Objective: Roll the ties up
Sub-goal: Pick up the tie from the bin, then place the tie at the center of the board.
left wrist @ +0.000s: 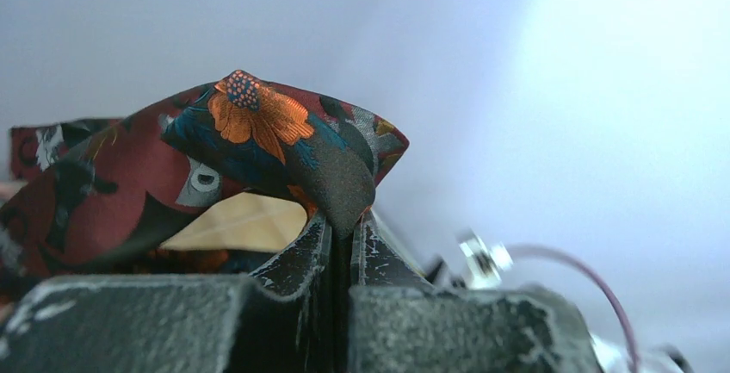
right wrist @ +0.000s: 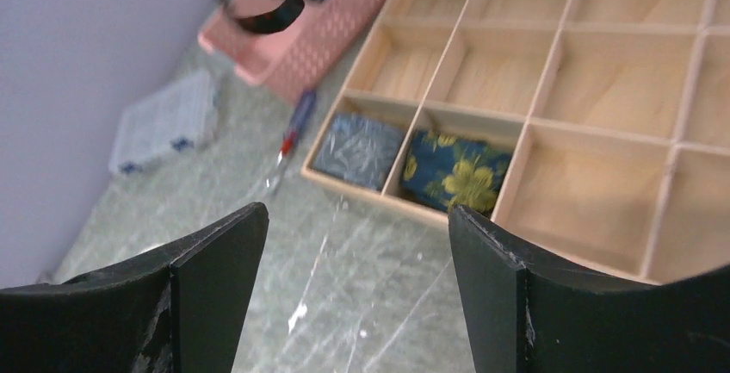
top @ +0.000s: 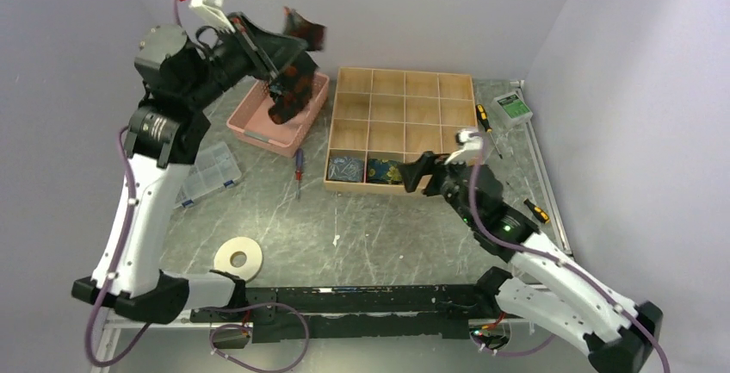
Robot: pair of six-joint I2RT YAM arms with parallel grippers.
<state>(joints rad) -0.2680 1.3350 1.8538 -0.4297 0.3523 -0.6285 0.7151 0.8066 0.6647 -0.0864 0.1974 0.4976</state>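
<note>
A maroon tie (left wrist: 258, 132) with orange flowers is pinched at a fold by my left gripper (left wrist: 349, 226), which is shut on it. From above, that left gripper (top: 277, 80) holds the tie (top: 291, 97) over the pink basket (top: 258, 127); one end sticks up and the rest hangs in the air above the basket. Two rolled ties sit in the wooden box's (top: 405, 89) front-left cells: a grey-blue one (right wrist: 357, 149) and a navy one with yellow flowers (right wrist: 452, 170). My right gripper (right wrist: 357, 218) hovers open and empty over the table, just in front of the box (right wrist: 594, 63).
A red-and-blue screwdriver (top: 299, 170) lies between basket and box. A clear plastic organiser (top: 207, 175) sits left, and a white tape ring (top: 238, 259) lies near the front. Two screwdrivers (top: 484, 119) (top: 536, 210) and a small green device (top: 513, 108) lie at the right.
</note>
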